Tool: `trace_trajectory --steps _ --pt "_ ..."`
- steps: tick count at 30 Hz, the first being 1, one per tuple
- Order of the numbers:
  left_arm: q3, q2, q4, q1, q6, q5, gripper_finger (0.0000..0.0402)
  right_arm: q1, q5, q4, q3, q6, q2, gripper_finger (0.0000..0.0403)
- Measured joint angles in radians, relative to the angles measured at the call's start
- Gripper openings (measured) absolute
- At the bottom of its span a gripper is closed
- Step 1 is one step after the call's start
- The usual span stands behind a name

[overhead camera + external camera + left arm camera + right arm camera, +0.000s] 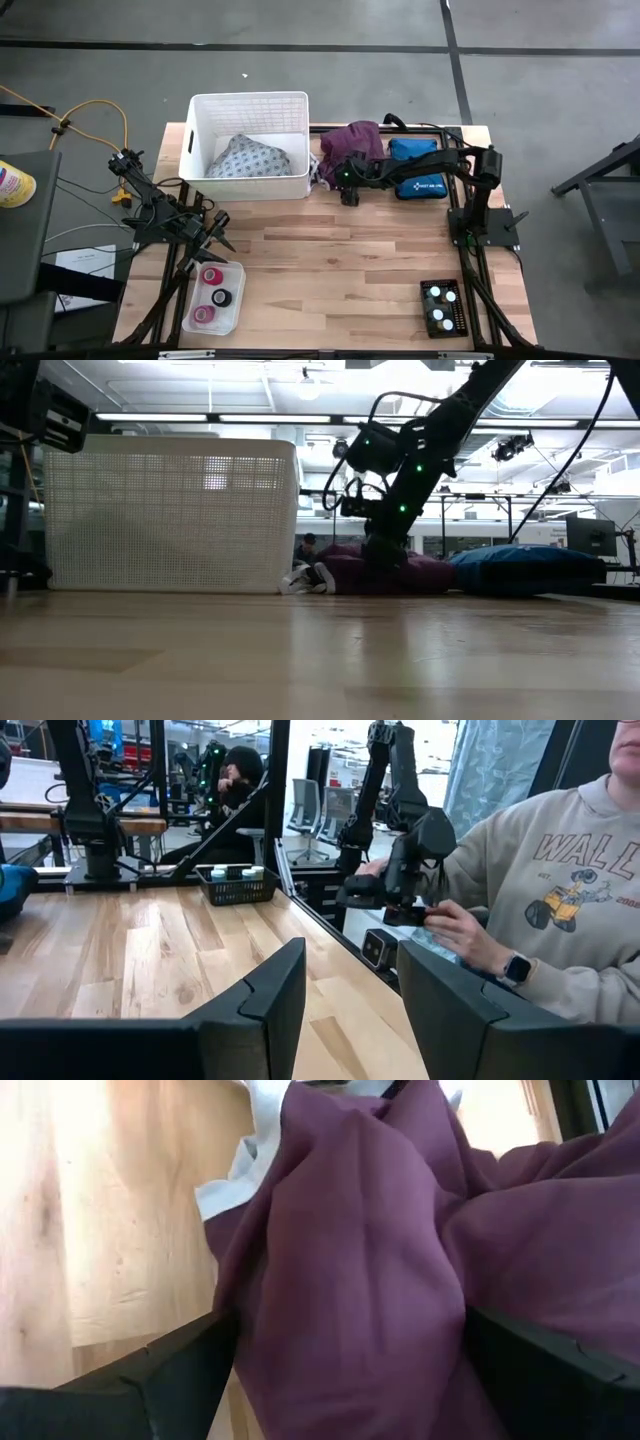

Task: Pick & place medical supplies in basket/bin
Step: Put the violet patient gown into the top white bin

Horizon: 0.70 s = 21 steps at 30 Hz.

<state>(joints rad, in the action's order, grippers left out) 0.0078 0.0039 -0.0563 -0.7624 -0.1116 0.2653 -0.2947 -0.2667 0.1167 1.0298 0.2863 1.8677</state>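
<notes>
The purple garment (352, 140) lies bunched on the table just right of the white basket (250, 96), a white cloth edge (300, 582) at its near left. My right gripper (348, 187) is open and slants down onto it, its fingers either side of a raised fold (350, 1280). A grey dotted garment (250, 158) lies inside the basket. Pink and black tape rolls sit in a clear tray (215, 297) at the near left. White-capped vials stand in a black tray (443, 307) at the near right. My left gripper (215, 235) waits open at the left edge, level. My right gripper comes at the purple garment from above, slanting down from the table's right. Its open fingers (190, 1370) straddle a raised fold of the cloth (420, 1330), which fills the gap from one finger to the other. The garment lies on the table.
A blue pouch (418, 168) lies right of the purple garment, under my right arm. The basket's tall wall (170, 520) stands close to the garment's left. Bare wood spans the table's middle. A person in a grey sweatshirt (560, 890) sits beyond the table's edge.
</notes>
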Motion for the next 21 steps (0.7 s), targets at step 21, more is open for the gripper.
trace_trajectory --steps 21 --pt "0.0 0.0 0.0 0.0 0.0 0.0 0.0153 0.0 -0.052 0.002 0.0 0.004 0.005 0.0238"
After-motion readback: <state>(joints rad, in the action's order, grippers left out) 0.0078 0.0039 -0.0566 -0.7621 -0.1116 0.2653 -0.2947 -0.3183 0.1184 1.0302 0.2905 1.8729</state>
